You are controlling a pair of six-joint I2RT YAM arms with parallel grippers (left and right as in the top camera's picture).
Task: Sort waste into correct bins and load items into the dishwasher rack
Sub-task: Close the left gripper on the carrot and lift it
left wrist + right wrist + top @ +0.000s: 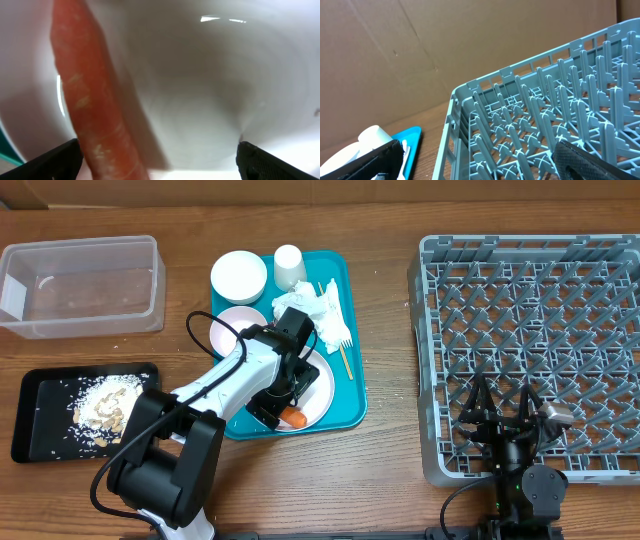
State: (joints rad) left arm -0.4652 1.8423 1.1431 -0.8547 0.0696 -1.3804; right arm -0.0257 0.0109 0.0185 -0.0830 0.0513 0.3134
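Brown wooden worktop (390,480), cardboard wall behind. Everything below is placed relative to the flat teal serving tray (352,405).

- The orange carrot (90,100) is lying on the round pinkish-white plate (322,395), which is sitting in the tray's near right part.
- The left end effector (159,162) is hovering low over that plate, fingers spread wide, gripping nothing.
- The right end effector (502,395) is parking right of the tray, over the near edge of the large grey pegged plastic rack (540,330), fingers also apart and empty.

Step in hand, as I'm reading it: picking the carrot.

In the left wrist view the carrot is running across the finger line, so the orientation is looking fine. It is sitting hard against the left finger (57,160) rather than mid-gap. I'm suggesting:
- shifting sideways until the carrot is centred
- dropping until the tips are nearly touching the plate
- closing slowly, because the carrot could roll on the glossy surface and the plate could get dragged
- lifting straight up

Likely destination: the shallow black rectangular tray (40,385) left of the teal tray, already holding beige food scraps (105,402).
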